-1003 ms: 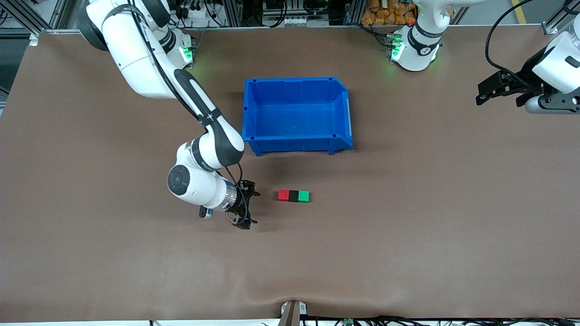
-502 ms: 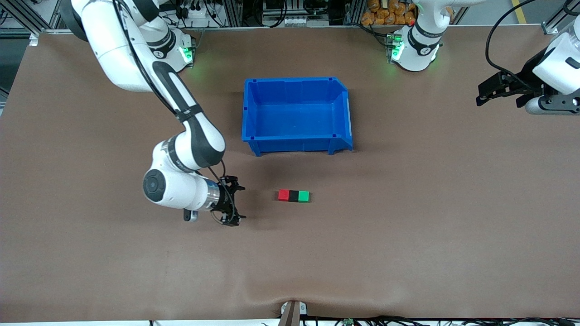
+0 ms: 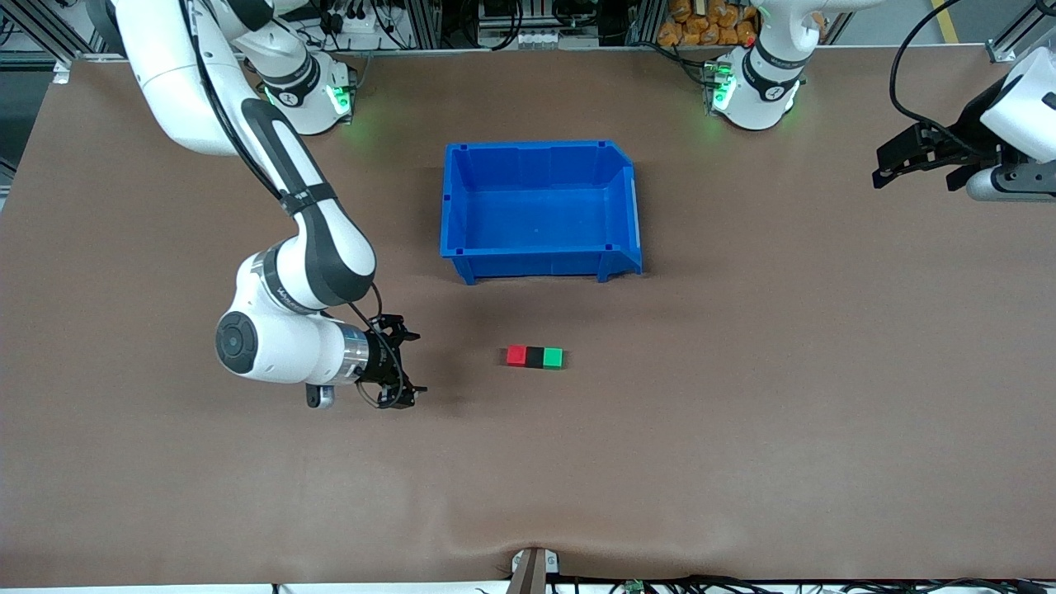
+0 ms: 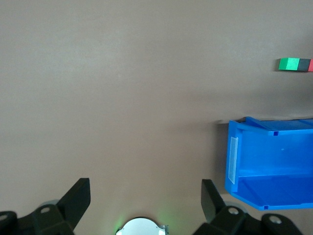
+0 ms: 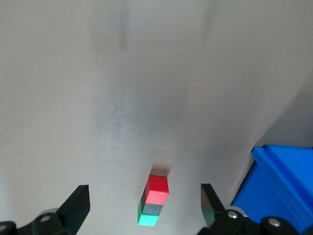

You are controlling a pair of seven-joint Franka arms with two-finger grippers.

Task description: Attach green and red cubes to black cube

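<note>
smooth red cube (image 3: 516, 355), black cube (image 3: 535, 357), green cube (image 3: 553, 357) joined.

A blue bin (image 3: 540, 206) stands open-topped on the brown table (image 3: 742, 412).

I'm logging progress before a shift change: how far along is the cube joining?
Done, by the look of it: the red cube, black cube and green cube sit in one touching row, black in the middle, nearer the front camera than the blue bin. Nothing is in hand: the right gripper is open beside the row, the left gripper open at its own end. Nothing visibly remains.
</note>
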